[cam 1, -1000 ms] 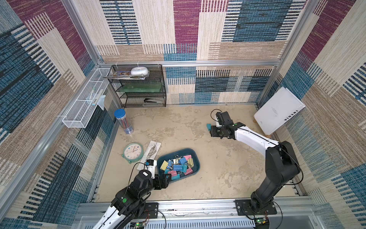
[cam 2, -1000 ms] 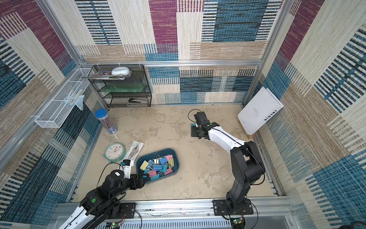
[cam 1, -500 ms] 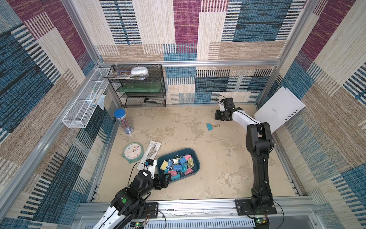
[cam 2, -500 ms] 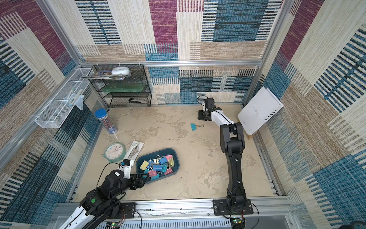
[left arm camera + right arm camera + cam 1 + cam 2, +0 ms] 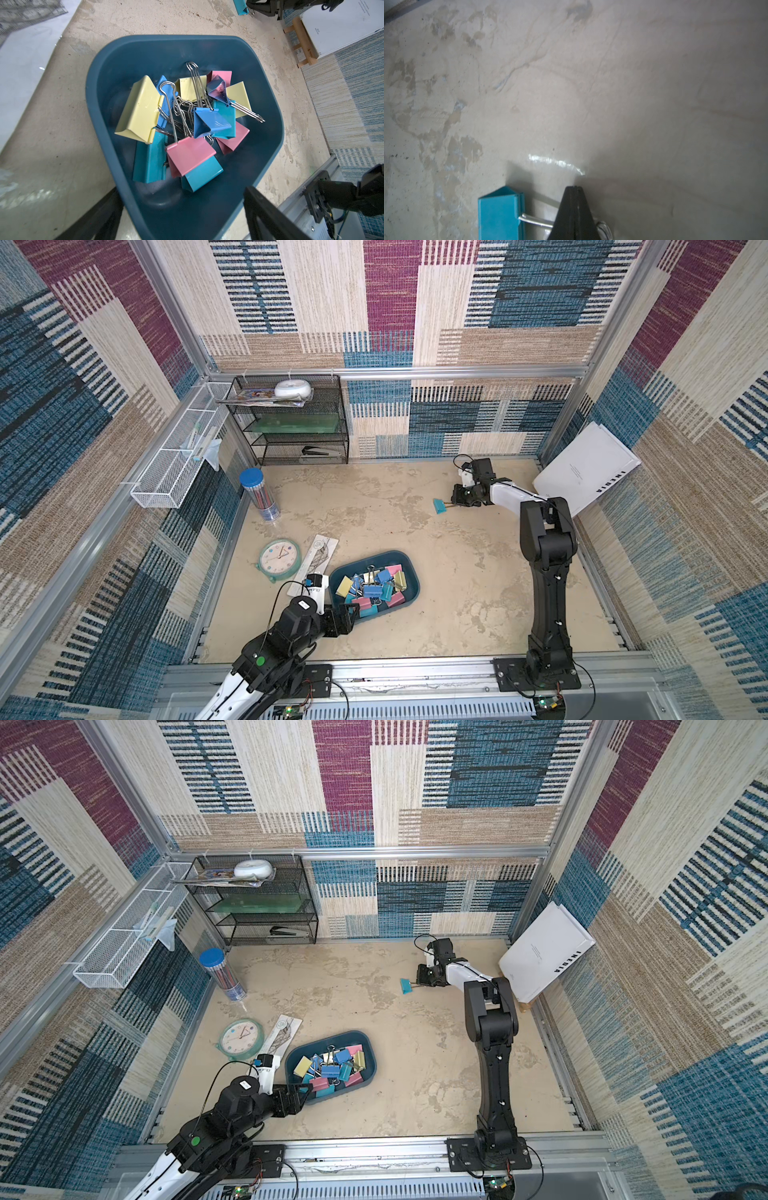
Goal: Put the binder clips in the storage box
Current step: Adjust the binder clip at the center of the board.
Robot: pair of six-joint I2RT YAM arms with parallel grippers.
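**Inspector:** State of the right hand [image 5: 573, 188]?

**Assistant:** Closed. The right wrist view shows its fingers [image 5: 566, 207] pressed together over the wire handle [image 5: 535, 221] of a teal clip [image 5: 499, 214], not gripping it. That clip lies on the tabletop [image 5: 478, 580] toward the far edge, right of centre, well apart from the box [image 5: 417, 591].

**Inspector:** And the left hand [image 5: 348, 616]?

**Assistant:** Jaws wide, holding nothing, at the box's near end. The box sits by the near edge, left of centre, with the other clips [image 5: 374, 587] piled inside.

**Inspector:** Step in hand?

**Assistant:** In my judgement, getting a grip on this clip; no other loose one shows. Once it is held, raise it straight off the tabletop before travelling, because a pinch on one thin wire lets the body swing or slip. Approach the box from its far side, clear of the left hand, and release low over the pile.

**Inspector:** Differences between views?

**Assistant:** Both top views give the whole route to the box, but whether the clip is held cannot be read there. The right wrist view settles that it is not, yet shows no box. The left wrist view alone shows bare floor inside the box around the pile.
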